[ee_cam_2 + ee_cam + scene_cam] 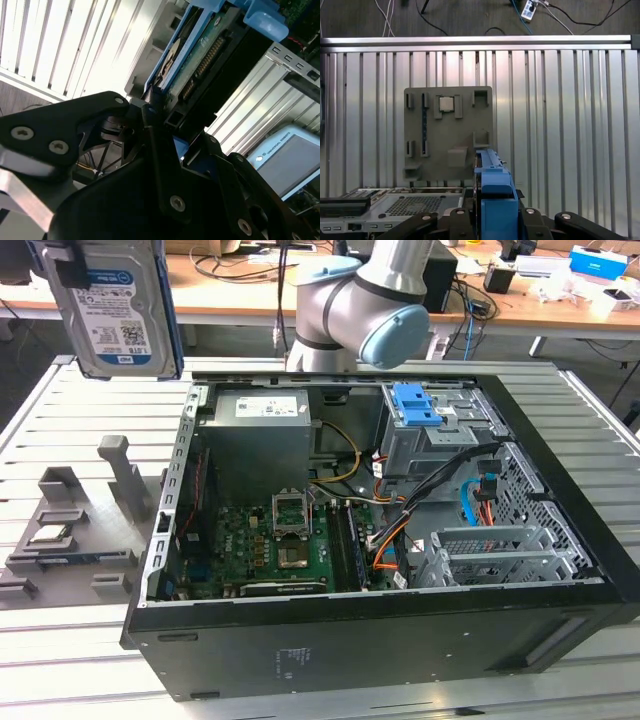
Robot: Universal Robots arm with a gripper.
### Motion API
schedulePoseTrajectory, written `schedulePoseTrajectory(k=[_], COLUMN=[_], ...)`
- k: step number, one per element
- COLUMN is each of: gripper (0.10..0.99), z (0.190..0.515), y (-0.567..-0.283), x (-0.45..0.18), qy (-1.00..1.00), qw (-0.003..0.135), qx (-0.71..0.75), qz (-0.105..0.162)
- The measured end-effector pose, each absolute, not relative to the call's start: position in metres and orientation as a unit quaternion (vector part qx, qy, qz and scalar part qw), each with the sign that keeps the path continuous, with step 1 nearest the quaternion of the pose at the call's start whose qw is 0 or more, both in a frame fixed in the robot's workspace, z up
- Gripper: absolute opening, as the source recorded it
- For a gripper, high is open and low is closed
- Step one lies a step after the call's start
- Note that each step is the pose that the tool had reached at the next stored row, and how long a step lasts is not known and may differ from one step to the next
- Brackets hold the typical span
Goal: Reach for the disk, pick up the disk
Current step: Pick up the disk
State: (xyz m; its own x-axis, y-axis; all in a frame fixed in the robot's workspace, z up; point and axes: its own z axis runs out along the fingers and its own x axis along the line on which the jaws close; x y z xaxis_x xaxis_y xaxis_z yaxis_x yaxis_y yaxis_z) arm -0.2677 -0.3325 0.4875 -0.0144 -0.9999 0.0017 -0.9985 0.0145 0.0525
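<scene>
The disk point(118, 312), a silver hard drive with a blue-and-white label and blue rails, hangs upright high above the slatted table at the exterior view's left. In the second wrist view its connector edge point(205, 55) sticks out from between the black fingers of my gripper point(165, 120), which is shut on it. In the first wrist view the disk's blue rail point(495, 190) stands edge-on in my gripper point(495, 222), over the grey fixture plate point(447, 145).
The open computer case point(380, 640) takes up the middle of the table, with a blue latch piece point(415, 405) on its drive cage. The grey fixture plate point(75, 530) carries a small processor chip point(48, 535). The arm's elbow point(370, 305) stands behind the case.
</scene>
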Motion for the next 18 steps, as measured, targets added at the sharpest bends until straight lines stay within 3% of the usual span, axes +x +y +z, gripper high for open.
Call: schedulePoseTrajectory(k=[18], gripper=[0.365], z=[0.487], y=[-0.332], x=[-0.133], qy=[-0.712], qw=[0.019], qx=[0.702], qz=[-0.018])
